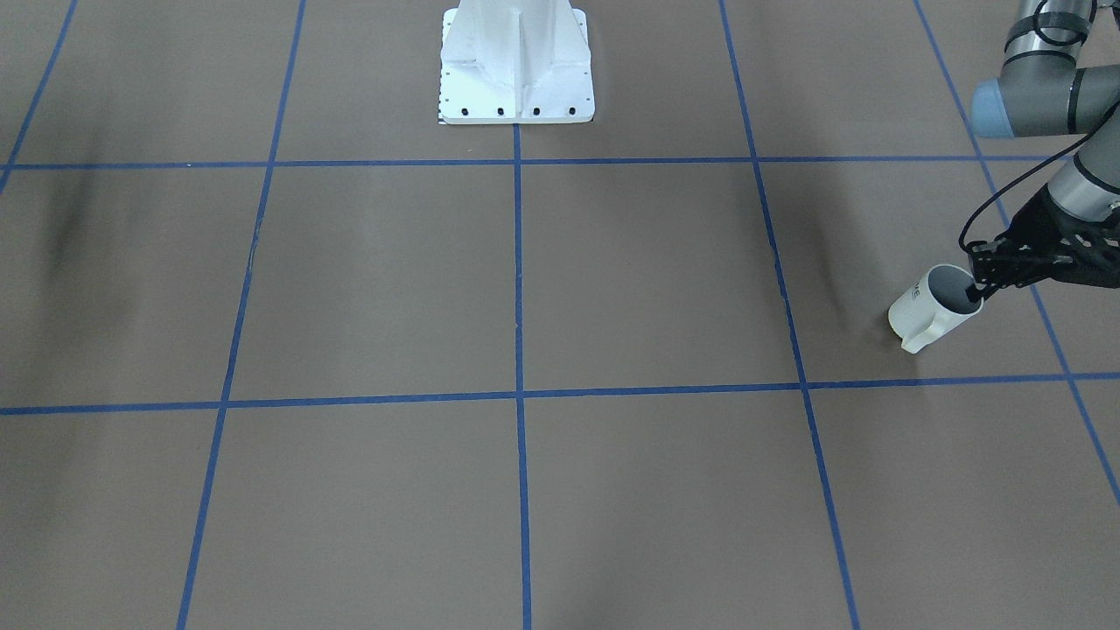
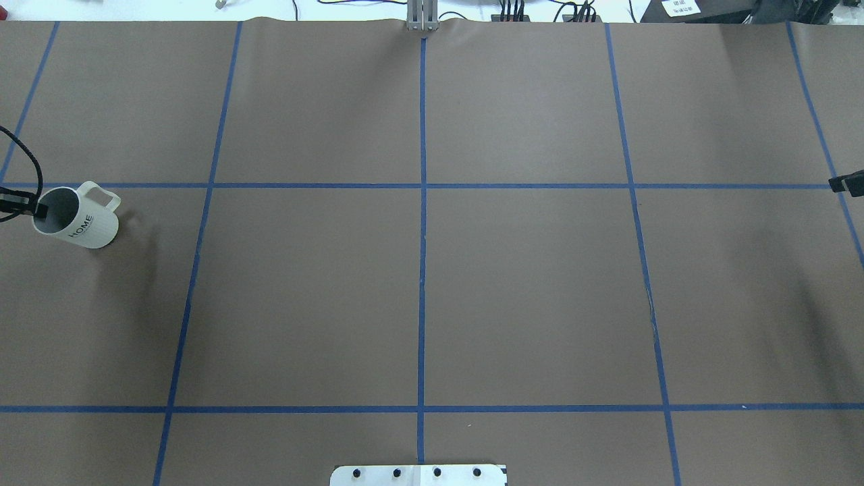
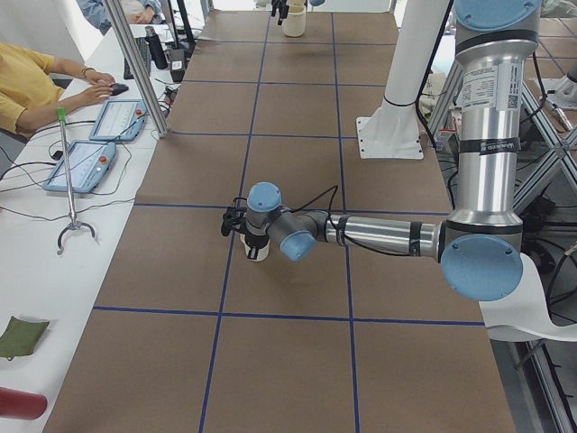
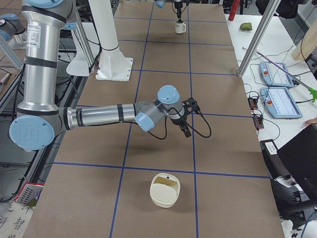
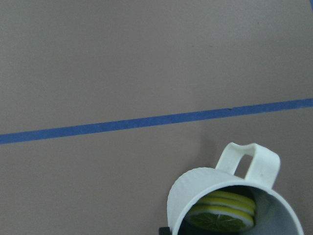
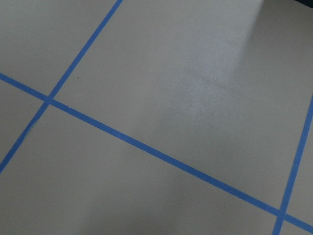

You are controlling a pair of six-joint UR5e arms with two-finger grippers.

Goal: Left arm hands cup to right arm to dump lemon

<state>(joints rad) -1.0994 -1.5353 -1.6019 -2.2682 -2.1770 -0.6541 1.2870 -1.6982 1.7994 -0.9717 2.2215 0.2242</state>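
Observation:
The white "HOME" cup [image 2: 81, 223] is at the table's far left, tilted. My left gripper [image 2: 37, 209] is shut on its rim, one finger inside and one outside. The front view shows the same grip [image 1: 977, 291] on the cup [image 1: 927, 311]. In the left wrist view, yellow-green lemon slices [image 5: 222, 211] lie inside the cup [image 5: 195, 196], whose handle points up. I cannot tell whether the cup touches the table. My right gripper [image 2: 847, 182] only peeks in at the overhead view's right edge. It hangs over bare table [image 4: 186, 124], and I cannot tell whether it is open or shut.
A cream tub [image 4: 165, 189] stands on the table near my right gripper, towards the right end. The white robot base [image 1: 516, 66] stands at the table's middle rear. Blue tape lines grid the brown tabletop [image 2: 526, 290]. An operator and tablets are beside the table [image 3: 90, 144].

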